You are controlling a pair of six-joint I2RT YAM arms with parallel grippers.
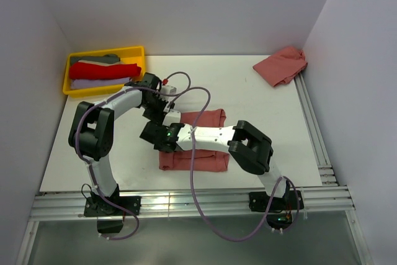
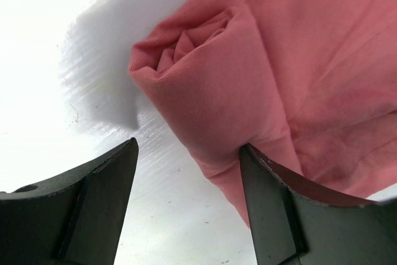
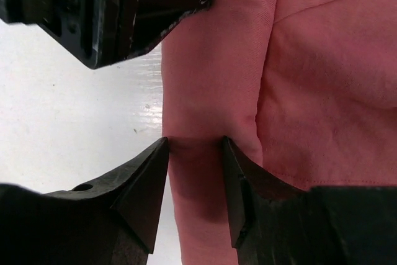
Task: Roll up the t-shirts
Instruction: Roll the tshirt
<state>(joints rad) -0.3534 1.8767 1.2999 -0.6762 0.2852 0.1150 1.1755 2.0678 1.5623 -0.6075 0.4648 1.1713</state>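
A dusty salmon-red t-shirt (image 1: 201, 147) lies folded on the white table, its left edge rolled into a tight roll (image 2: 205, 79). My left gripper (image 1: 162, 113) is at the far end of that roll. Its jaws are open (image 2: 189, 144), the right finger touches the roll and the left one is over bare table. My right gripper (image 1: 156, 136) is at the near part of the same roll (image 3: 208, 91), and its jaws (image 3: 195, 139) are part open with cloth between them. The left gripper's black body (image 3: 111, 10) shows at the top of the right wrist view.
A second salmon t-shirt (image 1: 282, 64) lies crumpled at the back right corner. A yellow tray (image 1: 138, 54) at the back left holds grey, bright red and lavender shirts. White walls close in the table on three sides; metal rails run along the front and right edges.
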